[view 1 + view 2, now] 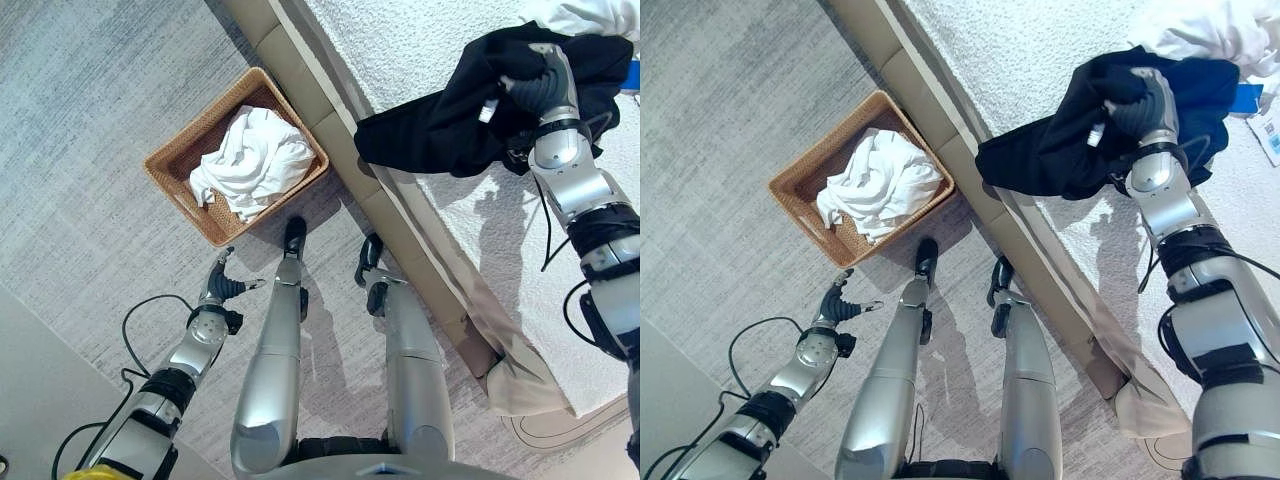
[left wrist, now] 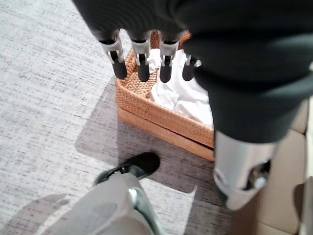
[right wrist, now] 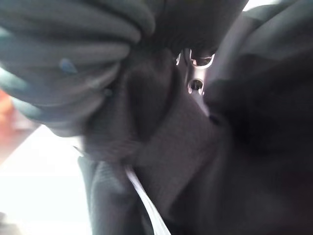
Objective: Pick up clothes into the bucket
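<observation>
My right robot hand (image 1: 535, 85) has its fingers closed on the black garment (image 1: 450, 120), lifted over the bed (image 1: 420, 40). Next I judge: carry it across to the wicker basket (image 1: 180, 160); left robot hand (image 1: 222, 285) hangs relaxed, empty.

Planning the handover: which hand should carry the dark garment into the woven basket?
Right. The right hand is already closed on the black garment over the white bed. The left hand hangs open beside the woven basket, holding nothing.

Black garment (image 1: 450, 120) — tan basket (image 1: 180, 160)
</observation>
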{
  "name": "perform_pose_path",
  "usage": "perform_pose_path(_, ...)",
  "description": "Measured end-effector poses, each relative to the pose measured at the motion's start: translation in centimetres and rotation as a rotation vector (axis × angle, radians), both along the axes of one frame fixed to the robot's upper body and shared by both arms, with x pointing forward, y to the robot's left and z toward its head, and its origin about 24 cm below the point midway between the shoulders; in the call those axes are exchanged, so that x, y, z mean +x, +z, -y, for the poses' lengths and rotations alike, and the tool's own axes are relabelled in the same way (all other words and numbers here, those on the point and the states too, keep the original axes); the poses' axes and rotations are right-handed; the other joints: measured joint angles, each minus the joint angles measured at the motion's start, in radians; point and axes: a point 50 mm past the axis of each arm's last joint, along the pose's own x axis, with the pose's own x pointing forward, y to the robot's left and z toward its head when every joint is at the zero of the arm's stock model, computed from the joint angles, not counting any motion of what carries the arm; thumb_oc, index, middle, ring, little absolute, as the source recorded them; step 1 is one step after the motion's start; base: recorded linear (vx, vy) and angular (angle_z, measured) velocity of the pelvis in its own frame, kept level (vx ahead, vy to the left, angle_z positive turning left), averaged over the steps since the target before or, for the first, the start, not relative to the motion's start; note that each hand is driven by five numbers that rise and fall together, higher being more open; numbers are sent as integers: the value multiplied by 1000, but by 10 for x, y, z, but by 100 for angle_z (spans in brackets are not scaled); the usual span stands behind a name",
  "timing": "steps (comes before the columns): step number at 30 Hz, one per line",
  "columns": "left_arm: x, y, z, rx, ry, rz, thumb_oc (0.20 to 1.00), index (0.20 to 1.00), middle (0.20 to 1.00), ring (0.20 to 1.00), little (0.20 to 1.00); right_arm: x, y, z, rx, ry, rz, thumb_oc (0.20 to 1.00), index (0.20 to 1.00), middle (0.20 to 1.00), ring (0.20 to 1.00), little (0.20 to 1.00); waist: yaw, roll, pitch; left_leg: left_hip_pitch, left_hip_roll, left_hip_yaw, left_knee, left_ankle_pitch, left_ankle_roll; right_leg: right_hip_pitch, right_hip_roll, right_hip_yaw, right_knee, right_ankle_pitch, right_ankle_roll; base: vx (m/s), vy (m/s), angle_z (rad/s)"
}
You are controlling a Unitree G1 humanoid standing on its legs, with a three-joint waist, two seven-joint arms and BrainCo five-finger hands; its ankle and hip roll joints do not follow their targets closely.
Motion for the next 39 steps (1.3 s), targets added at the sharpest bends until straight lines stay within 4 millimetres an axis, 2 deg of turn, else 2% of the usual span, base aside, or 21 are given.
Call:
perform_pose_path(2, 0, -1, 3, -11, -10, -1, 1000, 1000, 1000, 1000, 1000, -13, 3, -7, -26, 63, 57, 200, 200, 200, 200, 200, -3, 0, -1, 59, 0, 1, -21, 0, 0, 58, -1, 0, -22, 0, 0, 0, 0, 0)
perform_pose_path(5, 1, 5, 8, -27, -31, 29, 1000, 1000, 1000, 1000, 1000, -30, 8, 3, -25, 72, 125, 200, 200, 200, 200, 200, -3, -1, -1, 132, -1, 6, -40, -2, 3, 132, -1, 5, -48, 0, 2, 2, 8, -1)
perform_pose_path(7, 3, 14, 10, -54, -44, 68, 1000, 1000, 1000, 1000, 1000, -43, 14, 13, -15, 58, 170, 200, 200, 200, 200, 200, -8, -2, -1, 180, 2, 19, -53, -8, 15, 179, 3, 13, -68, 4, 9, 13, 37, -14)
perform_pose_path(10, 4, 34, 14, -68, -110, 145, 1000, 1000, 1000, 1000, 1000, -51, 16, 12, -42, 94, 179, 200, 200, 200, 200, 200, -25, -3, -1, 269, 6, 50, -75, -11, 24, 255, 9, 44, -95, 14, 25, 29, 20, -26)
perform_pose_path(12, 7, 53, 14, -88, -150, 209, 1000, 1000, 1000, 1000, 1000, -54, 13, 9, -54, 133, 158, 200, 200, 200, 200, 200, -39, -5, 0, 323, 11, 63, -86, -14, 29, 308, 16, 57, -116, 20, 29, 20, -2, -28)
perform_pose_path(13, 9, 77, 14, -110, -190, 303, 1000, 1000, 1000, 1000, 1000, -62, 11, 4, -69, 185, 147, 200, 200, 200, 200, 200, -54, -4, 0, 386, 17, 78, -108, -14, 31, 364, 21, 66, -141, 29, 38, 47, -8, -30)
perform_pose_path(14, 11, 87, 13, -121, -204, 332, 1000, 1000, 1000, 1000, 1000, -63, 10, 0, -72, 212, 135, 200, 200, 200, 200, 200, -57, -4, 0, 413, 20, 83, -123, -15, 30, 390, 23, 68, -154, 29, 40, 73, -5, -32)
perform_pose_path(15, 17, 108, 17, -142, -246, 404, 1000, 1000, 1000, 1000, 1000, -66, 11, -1, -85, 247, 120, 200, 200, 200, 200, 200, -66, -3, -4, 452, 24, 85, -143, -18, 30, 422, 28, 76, -172, 30, 46, 69, -16, -16)
perform_pose_path(16, 19, 117, 19, -149, -267, 429, 1000, 1000, 1000, 1000, 1000, -67, 13, -2, -90, 262, 115, 200, 200, 200, 200, 200, -73, -3, -4, 463, 25, 86, -151, -20, 33, 433, 31, 77, -177, 31, 48, 74, -27, -13)
perform_pose_path(18, 28, 159, 34, -176, -385, 554, 1000, 1000, 1000, 1000, 1000, -73, 22, -6, -115, 323, 103, 200, 200, 200, 200, 200, -91, -2, -13, 476, 28, 87, -167, -22, 32, 438, 35, 80, -183, 33, 51, 70, -31, -5)
perform_pose_path(19, 30, 165, 39, -192, -411, 572, 1000, 1000, 1000, 1000, 1000, -74, 23, -7, -122, 337, 93, 200, 200, 200, 200, 200, -93, -2, -13, 480, 29, 87, -171, -21, 33, 441, 36, 80, -183, 34, 50, 59, -13, -3)
perform_pose_path(20, 35, 179, 48, -195, -458, 609, 1000, 1000, 1000, 1000, 1000, -75, 24, -8, -137, 359, 73, 200, 200, 200, 200, 200, -101, -2, -14, 493, 31, 86, -175, -21, 33, 450, 38, 80, -184, 33, 48, 55, -2, 0)
perform_pose_path(22, 36, 188, 56, -191, -504, 627, 1000, 1000, 1000, 1000, 1000, -76, 27, -9, -155, 376, 61, 200, 200, 200, 200, 200, -107, -1, -16, 506, 33, 87, -184, -19, 34, 460, 39, 79, -183, 33, 47, 50, -1, -3)
perform_pose_path(26, 40, 197, 94, -216, -663, 606, 1000, 1000, 1000, 1000, 1000, -75, 35, -18, -166, 451, 13, 200, 200, 200, 200, 200, -133, 21, -49, 542, 41, 88, -211, -6, 31, 498, 46, 73, -208, 42, 37, 58, 8, 0)
perform_pose_path(30, 43, 216, 140, -220, -853, 605, 1000, 1000, 1000, 1000, 1000, -75, 38, -47, -213, 592, -32, 200, 200, 200, 200, 200, -159, 35, -85, 591, 47, 91, -239, 0, 31, 549, 53, 68, -247, 45, 39, 78, 14, -1)
perform_pose_path(32, 48, 223, 158, -203, -909, 588, 1000, 1000, 1000, 1000, 1000, -75, 38, -60, -231, 651, -52, 200, 200, 200, 200, 200, -155, 40, -102, 612, 49, 92, -249, 1, 30, 571, 55, 64, -260, 49, 42, 69, 4, -4)
perform_pose_path(34, 51, 217, 177, -280, -931, 546, 1000, 1000, 1000, 1000, 1000, -78, 33, -73, -224, 722, -67, 200, 200, 200, 200, 200, -167, 42, -148, 630, 50, 100, -258, 0, 28, 592, 57, 68, -279, 49, 42, 79, -3, -9)
perform_pose_path(39, 51, 197, 198, -381, -948, 438, 1000, 1000, 1000, 1000, 1000, -76, 21, -83, -204, 774, -119, 200, 200, 200, 200, 200, -170, 42, -205, 686, 59, 113, -284, -6, 22, 645, 70, 84, -313, 48, 42, 64, -2, -10)
